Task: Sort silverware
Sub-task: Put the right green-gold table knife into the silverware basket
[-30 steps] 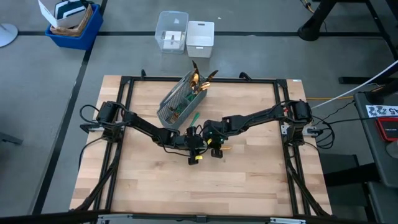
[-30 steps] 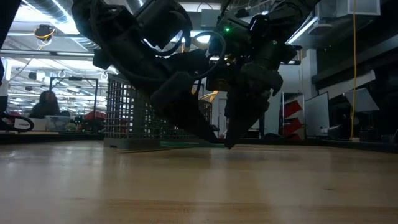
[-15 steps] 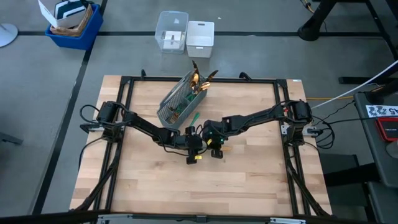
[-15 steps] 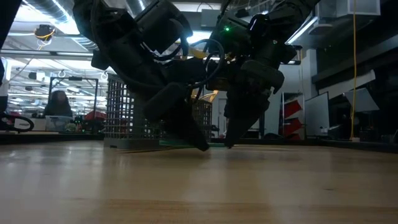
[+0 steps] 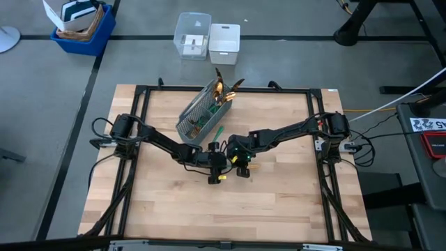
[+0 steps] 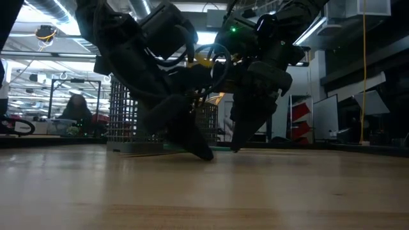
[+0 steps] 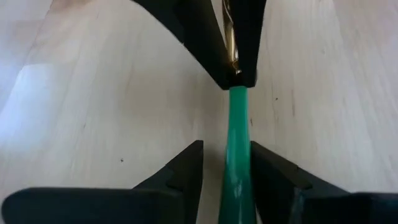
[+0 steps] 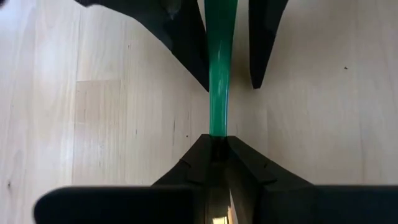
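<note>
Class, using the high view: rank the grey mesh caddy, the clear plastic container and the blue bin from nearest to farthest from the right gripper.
1. Grey mesh caddy: on the table, just beyond the right gripper, towards the left arm's side.
2. Clear plastic container: on the floor past the table's far edge.
3. Blue bin: far-left corner of the floor.

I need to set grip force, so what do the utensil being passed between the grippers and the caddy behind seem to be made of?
The utensil's handle looks like smooth, glossy teal-green plastic or resin, slightly translucent; its neck is shiny gold-toned metal, judging by the reflections. The caddy appears to be grey wire mesh, likely coated metal. The right gripper is shut on the utensil; the left gripper straddles the handle, open.
</note>
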